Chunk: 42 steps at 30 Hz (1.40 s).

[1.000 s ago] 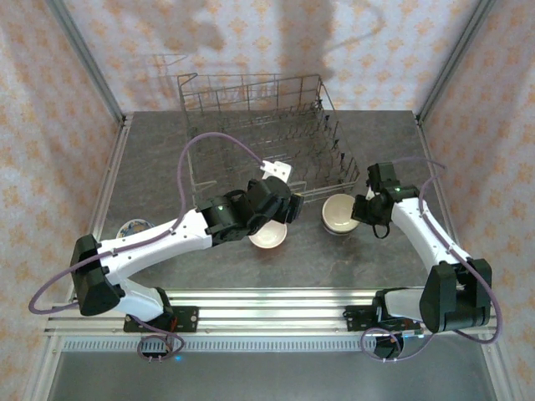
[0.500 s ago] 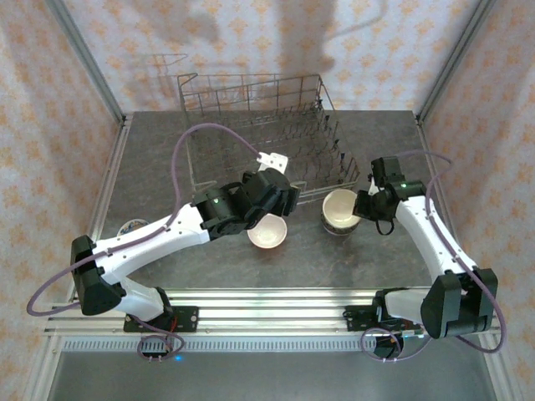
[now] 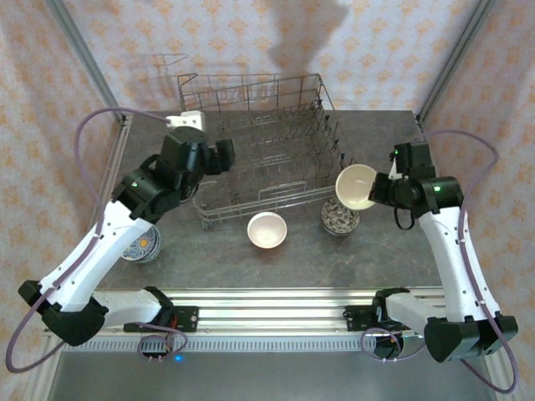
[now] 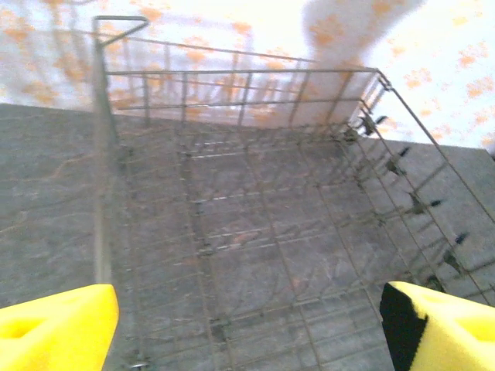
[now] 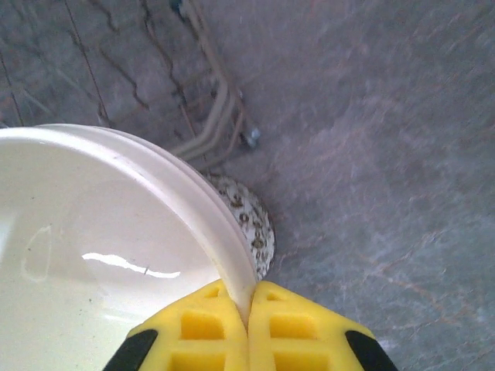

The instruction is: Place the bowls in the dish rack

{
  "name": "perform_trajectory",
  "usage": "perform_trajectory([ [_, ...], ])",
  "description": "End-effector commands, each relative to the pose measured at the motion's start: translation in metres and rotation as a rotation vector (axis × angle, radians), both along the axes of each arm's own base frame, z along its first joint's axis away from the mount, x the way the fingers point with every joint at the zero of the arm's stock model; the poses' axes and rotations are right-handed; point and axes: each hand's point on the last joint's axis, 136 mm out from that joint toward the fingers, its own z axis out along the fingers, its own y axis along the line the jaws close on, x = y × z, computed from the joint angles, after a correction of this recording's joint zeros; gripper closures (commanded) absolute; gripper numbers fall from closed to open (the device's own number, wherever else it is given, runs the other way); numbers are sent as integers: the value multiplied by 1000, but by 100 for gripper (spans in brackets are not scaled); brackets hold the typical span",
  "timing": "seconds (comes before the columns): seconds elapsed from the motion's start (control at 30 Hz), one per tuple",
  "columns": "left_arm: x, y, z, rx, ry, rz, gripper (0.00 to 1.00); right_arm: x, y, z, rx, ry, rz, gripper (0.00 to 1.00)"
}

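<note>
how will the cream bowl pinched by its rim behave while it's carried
The cream bowl looks glazed and glossy, so it may slip in the right tool, which pinches only its thin rim. It is likely rigid ceramic, so it could chip if dropped.

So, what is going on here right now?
The right pincer is shut on the rim of a white bowl, holding it tilted in the air beside the dish rack, above a patterned bowl on the table. The left pincer hangs open over the rack's left edge, holding nothing. A second white bowl sits in front of the rack; no bowl is loaded yet.
</note>
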Motion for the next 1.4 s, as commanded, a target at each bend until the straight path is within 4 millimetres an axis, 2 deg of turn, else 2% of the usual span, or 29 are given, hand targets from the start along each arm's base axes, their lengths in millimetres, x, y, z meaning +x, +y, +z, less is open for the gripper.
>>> perform_trajectory([
  [0.0, -6, 28, -18, 12, 85, 43, 10, 32, -15, 43, -58, -126, -100, 100],
  [0.1, -6, 63, -35, -39, 157, 130, 10, 66, -17, 60, -235, -160, -125, 100],
  [0.17, -5, 84, -44, -81, 190, 181, 10, 89, -9, 71, -320, -185, -124, 100],
  [0.3, -3, 113, -59, -149, 224, 248, 9, 128, -5, 82, -468, -209, -164, 100],
  [0.5, 1, 139, -95, -233, 307, 306, 9, 166, 16, 70, -597, -213, -164, 100],
  [0.77, 6, 148, -130, -212, 384, 316, 9, 191, 33, 58, -816, -192, -257, 100],
  [0.9, 13, 145, -146, -227, 434, 297, 10, 201, 43, 44, -834, -182, -261, 100],
  [1.37, 14, 134, -174, -268, 500, 253, 11, 211, 59, 15, -1113, -131, -241, 100],
])
